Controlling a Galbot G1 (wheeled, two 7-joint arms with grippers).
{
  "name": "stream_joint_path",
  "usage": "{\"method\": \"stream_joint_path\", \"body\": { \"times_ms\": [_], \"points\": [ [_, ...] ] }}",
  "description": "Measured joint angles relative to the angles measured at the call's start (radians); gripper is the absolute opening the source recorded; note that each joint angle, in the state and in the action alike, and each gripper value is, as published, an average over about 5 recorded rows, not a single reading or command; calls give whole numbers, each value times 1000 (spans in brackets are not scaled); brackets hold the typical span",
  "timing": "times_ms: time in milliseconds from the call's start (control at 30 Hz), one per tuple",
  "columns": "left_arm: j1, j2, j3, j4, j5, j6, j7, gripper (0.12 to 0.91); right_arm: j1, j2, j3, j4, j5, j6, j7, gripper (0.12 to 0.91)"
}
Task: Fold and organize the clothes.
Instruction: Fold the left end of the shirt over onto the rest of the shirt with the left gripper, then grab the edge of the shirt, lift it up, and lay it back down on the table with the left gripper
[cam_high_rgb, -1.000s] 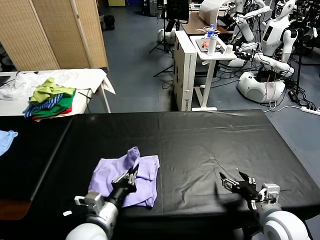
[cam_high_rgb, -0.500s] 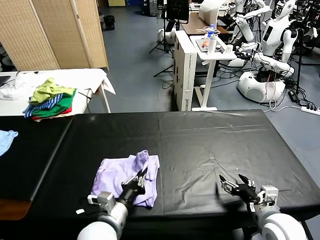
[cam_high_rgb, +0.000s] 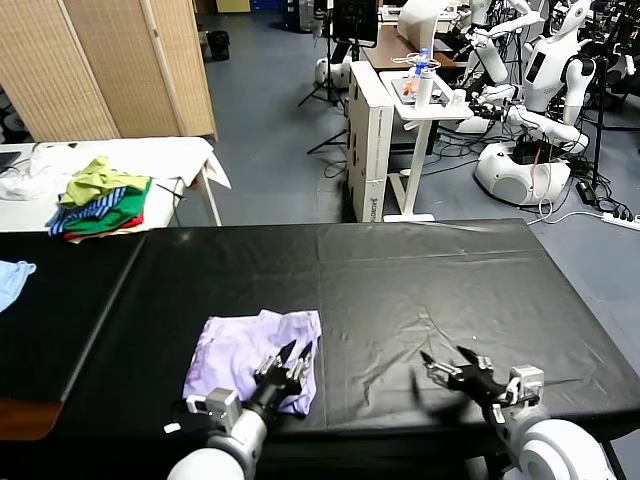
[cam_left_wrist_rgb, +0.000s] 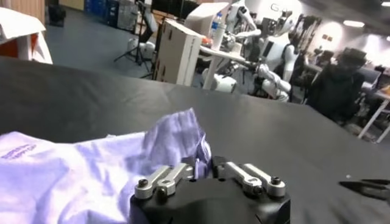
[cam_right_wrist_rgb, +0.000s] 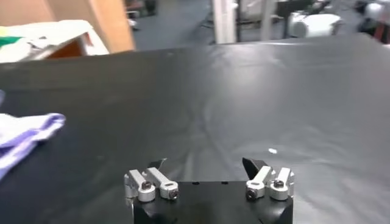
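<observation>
T-shirt (cam_high_rgb: 252, 348): lavender, loosely folded, at 7 o'clock on the black table (cam_high_rgb: 420, 270), near the front edge.
Left gripper (cam_high_rgb: 290, 362): I see it clenched on the shirt's near hem.
Right gripper (cam_high_rgb: 452, 368): jaws spread, holding nothing, at 5 o'clock.
Risk: I judge the thin fabric could slip or drag off the front edge.

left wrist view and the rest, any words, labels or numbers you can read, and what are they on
Nothing reads clearly in any view.
Purple print on the T-shirt, at its edge in the left wrist view: lettering-like marks, too blurred to read.
Mark on the wall behind the white robots: perhaps a letter, not legible.
Bottle on the white cart: any label is too small to read.
Left tool, right tool: no markings visible.
</observation>
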Motion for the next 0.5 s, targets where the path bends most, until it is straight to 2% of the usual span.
{"method": "stream_joint_path", "body": {
  "times_ms": [100, 167, 333, 500],
  "points": [
    [-1, 13, -24, -16, 12, -14, 16, 843, 38, -25, -47, 16, 39, -2, 2, 907],
    [-9, 25, -48, -17, 36, -30, 20, 890, 71, -38, -90, 22, 46, -2, -5, 907],
    [-21, 75, -133, 3, 82, -70, 19, 906, 161, -59, -229, 12, -18, 12, -65, 907],
    [-5, 115, -211, 27, 105, -85, 18, 907, 268, -90, -400, -17, -150, 64, -170, 907]
  ]
}}
